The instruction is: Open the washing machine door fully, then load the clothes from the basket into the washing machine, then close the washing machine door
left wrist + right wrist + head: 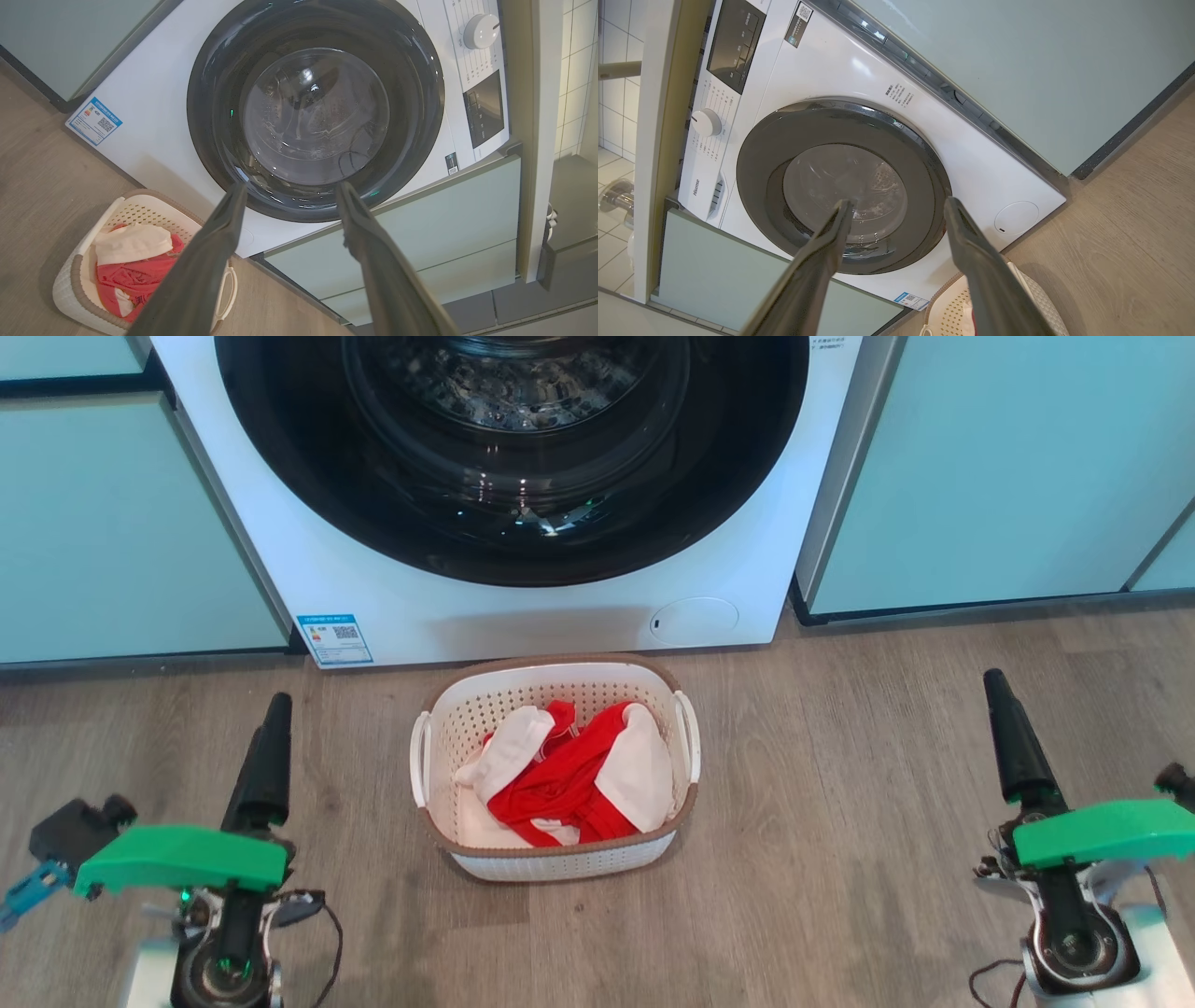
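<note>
The washing machine door (210, 116) is sitting shut, flush against the front of the washing machine (579, 616), so the first step is not yet done. The basket (551, 665) is standing on the floor (840, 803) just in front of the machine, directly below the door, with the clothes (560, 784) lying heaped inside it. The left gripper (293, 185) and the right gripper (899, 201) are hovering about level with the basket, one to each side, both with their fingers spread wide apart and holding nothing.

The likeliest trouble is looking to be the door itself. Its black ring is glossy and smooth, so a finger may be slipping off if it is not hooking the edge properly. The basket is also standing very close under the door, so an arm reaching for the door's lower edge could be knocking it or pushing it against the machine. Later, a loose garment could be trailing over the gasket and getting caught when the door closes.

Counting: one machine, one door, one basket with two side handles, two grippers with two fingers each. The clothes are lying in one tangled red-and-white heap; how many garments cannot be told.
</note>
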